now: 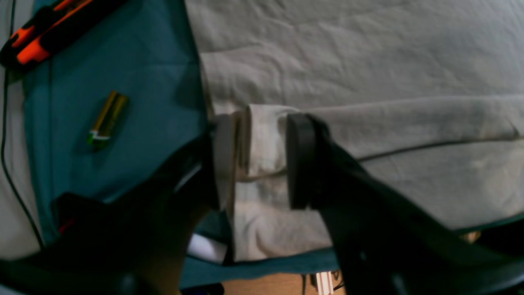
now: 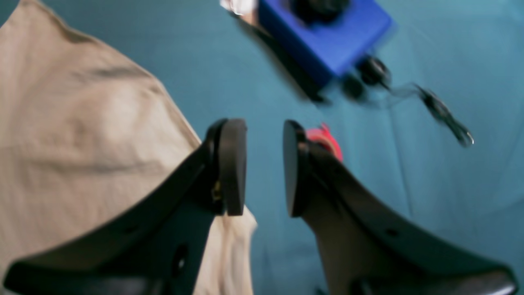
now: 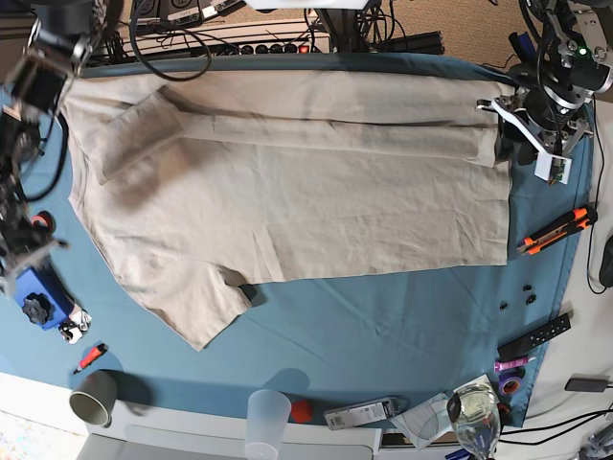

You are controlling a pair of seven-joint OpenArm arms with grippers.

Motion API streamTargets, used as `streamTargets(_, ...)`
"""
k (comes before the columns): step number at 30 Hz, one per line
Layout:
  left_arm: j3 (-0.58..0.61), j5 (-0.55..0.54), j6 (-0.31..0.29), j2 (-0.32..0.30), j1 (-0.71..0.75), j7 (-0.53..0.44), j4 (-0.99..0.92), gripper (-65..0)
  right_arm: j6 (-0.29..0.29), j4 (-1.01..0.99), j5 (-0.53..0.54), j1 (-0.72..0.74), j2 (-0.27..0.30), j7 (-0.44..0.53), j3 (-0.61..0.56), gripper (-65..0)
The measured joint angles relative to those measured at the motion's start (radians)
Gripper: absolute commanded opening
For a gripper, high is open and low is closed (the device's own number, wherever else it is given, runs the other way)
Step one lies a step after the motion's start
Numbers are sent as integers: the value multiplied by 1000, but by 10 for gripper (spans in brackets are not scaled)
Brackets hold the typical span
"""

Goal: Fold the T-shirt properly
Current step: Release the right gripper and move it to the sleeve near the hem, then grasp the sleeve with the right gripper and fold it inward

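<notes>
The beige T-shirt [image 3: 287,192] lies spread flat on the blue table cloth [image 3: 383,316], with its far strip and one sleeve folded inward. My left gripper [image 3: 508,136] is at the shirt's far right corner. In the left wrist view the left gripper [image 1: 262,159] is open, and its pads straddle a raised fold of the shirt's edge [image 1: 266,139]. My right gripper [image 3: 29,244] is off the shirt's left side. In the right wrist view the right gripper [image 2: 264,166] is open and empty over blue cloth, with the shirt [image 2: 82,123] to its left.
An orange-black cutter [image 3: 556,230] lies right of the shirt and a battery [image 1: 107,119] lies near the left gripper. A blue box [image 3: 34,292] and a red roll [image 3: 40,222] sit by the right gripper. Two cups [image 3: 93,395] [image 3: 268,417] and a glass [image 3: 476,412] stand along the front edge.
</notes>
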Motion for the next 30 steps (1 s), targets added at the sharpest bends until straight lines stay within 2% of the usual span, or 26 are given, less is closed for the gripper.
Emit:
streamTargets(4, 0, 0, 0, 0, 3, 2, 0, -419, 0, -225, -1, 151, 1, 68, -121, -489)
streamTargets(8, 0, 0, 0, 0, 3, 2, 0, -419, -7, -430, 20, 264, 4, 85, -217, -489)
streamTargets(10, 0, 0, 0, 0, 3, 2, 0, -420, 11, -500, 26, 294, 2, 96, -259, -489)
streamTargets(15, 0, 0, 0, 0, 2, 2, 0, -419, 11, -604, 8, 293, -40, 93, -334, -489)
streamTargets(17, 0, -1, 0, 4, -4, 1, 0, -420, 11, -631, -8, 283, -60, 126, -340, -489)
streamTargets(20, 0, 0, 0, 3, -3, -1, 0, -419, 7, -637, -30, 285, -70, 125, -339, -491)
streamTargets(22, 0, -1, 0, 3, -3, 0, 0, -420, 7, -636, -26, 277, -72, 134, -335, -524)
streamTargets(25, 0, 0, 0, 3, -3, -2, 0, -420, -10, -631, -26, 280, -72, 79, -335, -650)
streamTargets(30, 0, 0, 0, 3, -3, -2, 0, -420, -9, -586, -15, 279, -72, -48, -335, -650)
